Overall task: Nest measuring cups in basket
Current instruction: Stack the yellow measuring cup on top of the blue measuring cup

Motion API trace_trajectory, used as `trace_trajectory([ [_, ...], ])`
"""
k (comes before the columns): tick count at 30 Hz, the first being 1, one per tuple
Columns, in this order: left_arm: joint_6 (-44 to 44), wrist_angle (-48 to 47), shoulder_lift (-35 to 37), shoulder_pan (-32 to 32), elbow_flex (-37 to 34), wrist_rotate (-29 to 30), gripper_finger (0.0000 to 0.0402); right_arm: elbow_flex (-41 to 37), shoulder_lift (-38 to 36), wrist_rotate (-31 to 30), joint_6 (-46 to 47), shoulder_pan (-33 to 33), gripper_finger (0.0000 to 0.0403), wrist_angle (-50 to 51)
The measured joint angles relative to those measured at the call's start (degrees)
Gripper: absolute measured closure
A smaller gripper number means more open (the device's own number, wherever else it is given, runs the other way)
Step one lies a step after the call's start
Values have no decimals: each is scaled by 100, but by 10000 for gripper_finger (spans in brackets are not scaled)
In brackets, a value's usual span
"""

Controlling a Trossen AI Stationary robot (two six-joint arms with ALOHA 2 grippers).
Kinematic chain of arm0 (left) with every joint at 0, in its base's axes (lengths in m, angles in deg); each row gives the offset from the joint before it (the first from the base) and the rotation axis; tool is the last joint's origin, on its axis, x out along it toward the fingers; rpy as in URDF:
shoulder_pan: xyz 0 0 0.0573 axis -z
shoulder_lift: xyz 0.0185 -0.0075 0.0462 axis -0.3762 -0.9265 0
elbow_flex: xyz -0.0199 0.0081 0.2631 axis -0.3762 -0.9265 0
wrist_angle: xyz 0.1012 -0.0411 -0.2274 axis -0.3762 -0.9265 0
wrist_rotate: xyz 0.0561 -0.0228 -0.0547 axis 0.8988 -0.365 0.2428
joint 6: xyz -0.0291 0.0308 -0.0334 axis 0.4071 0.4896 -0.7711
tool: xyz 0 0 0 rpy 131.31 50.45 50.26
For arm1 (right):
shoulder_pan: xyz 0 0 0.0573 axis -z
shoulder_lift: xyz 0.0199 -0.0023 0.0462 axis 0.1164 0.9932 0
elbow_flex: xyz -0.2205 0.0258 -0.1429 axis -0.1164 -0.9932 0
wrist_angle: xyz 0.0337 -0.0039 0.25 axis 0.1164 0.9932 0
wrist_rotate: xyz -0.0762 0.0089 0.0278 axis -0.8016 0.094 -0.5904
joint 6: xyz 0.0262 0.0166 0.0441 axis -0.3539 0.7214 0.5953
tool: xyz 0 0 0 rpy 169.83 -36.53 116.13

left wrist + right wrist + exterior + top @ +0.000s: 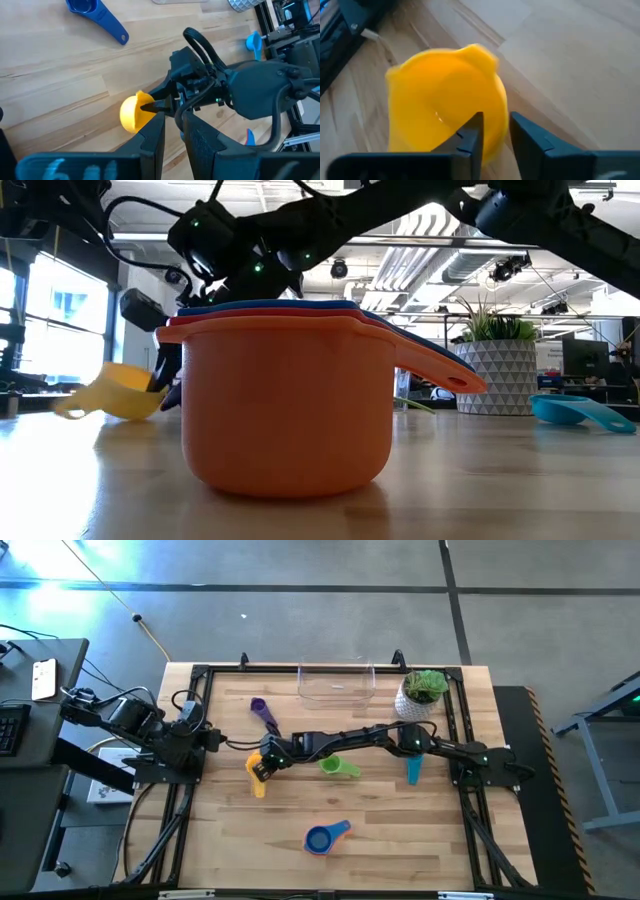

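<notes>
The yellow cup (440, 100) lies tipped on the wood left of centre, and my right gripper (496, 135) is closing on its wall. My right arm stretches across the table to it (258, 783). Loose on the table lie the purple cup (265, 712), the green cup (338, 768) and the teal cup (414, 770). Near the front edge stands the orange cup (290, 410) with red and blue cups nested inside it. The clear basket (337, 683) stands at the far edge. My left gripper (174, 145) waits at the table's left edge, part open and empty. My right gripper has one finger (470, 135) inside the yellow cup and the other outside it, with the cup's wall near the rim (496, 122) between them. The fingers slant down from the table's right side. The cup is tilted, mouth toward the gripper, its handle (70, 408) low by the table.
A white pot with a green plant (422, 695) stands at the far right beside the basket. Black frame rails (200, 675) run along the table's edges. Bare wood lies between the yellow cup and the nested cups at the front.
</notes>
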State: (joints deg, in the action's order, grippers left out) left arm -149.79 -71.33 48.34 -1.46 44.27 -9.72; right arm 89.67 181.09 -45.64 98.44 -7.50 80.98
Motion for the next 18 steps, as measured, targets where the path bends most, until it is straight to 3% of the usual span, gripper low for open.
trace_trajectory([
  [6, 33, 0, -1, -2, 0, 0, 341, 41, -2, 171, -146, 16, 395, 28],
  [9, 124, -2, 0, 0, 0, 0, 341, 161, -4, 374, -260, 49, 395, 136],
  [16, 260, -1, -2, -2, 0, -7, 341, 979, -46, 673, -1371, 83, 400, 1657],
  [18, 314, -5, 0, -2, 0, -26, 341, 783, -275, 838, -1625, 50, 400, 1761],
])
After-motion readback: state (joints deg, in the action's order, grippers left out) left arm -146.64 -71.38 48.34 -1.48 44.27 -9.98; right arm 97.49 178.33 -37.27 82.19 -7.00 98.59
